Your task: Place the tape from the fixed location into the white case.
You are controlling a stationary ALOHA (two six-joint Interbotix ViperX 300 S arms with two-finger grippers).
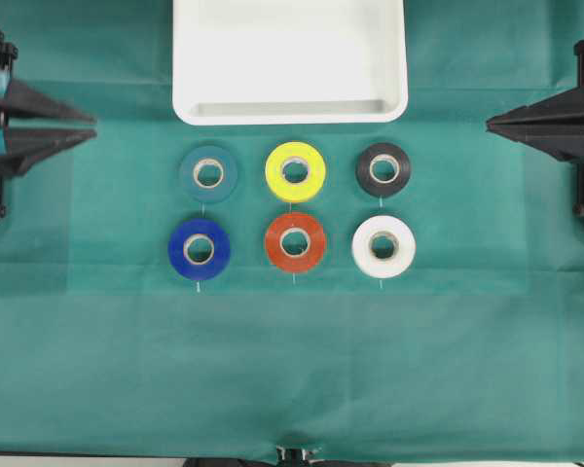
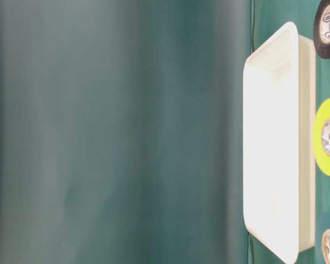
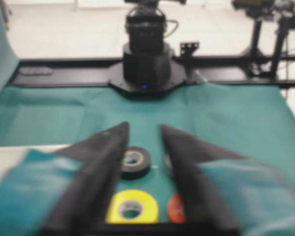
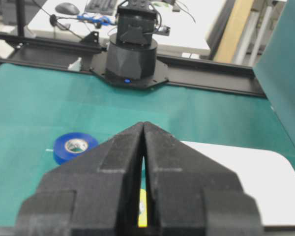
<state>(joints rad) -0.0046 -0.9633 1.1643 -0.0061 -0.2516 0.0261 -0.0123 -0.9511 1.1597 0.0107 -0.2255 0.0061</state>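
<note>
The yellow tape lies flat in the middle of the back row of rolls, just in front of the white case. It also shows in the table-level view and in the left wrist view, between the jaws but well beyond them. The right wrist view shows only a yellow sliver. The white case holds nothing. My left gripper is at the far left edge, open and empty. My right gripper is at the far right edge, shut and empty.
Five other rolls lie round the yellow one: teal and black beside it, and blue, orange-red and white in the front row. Green cloth covers the table.
</note>
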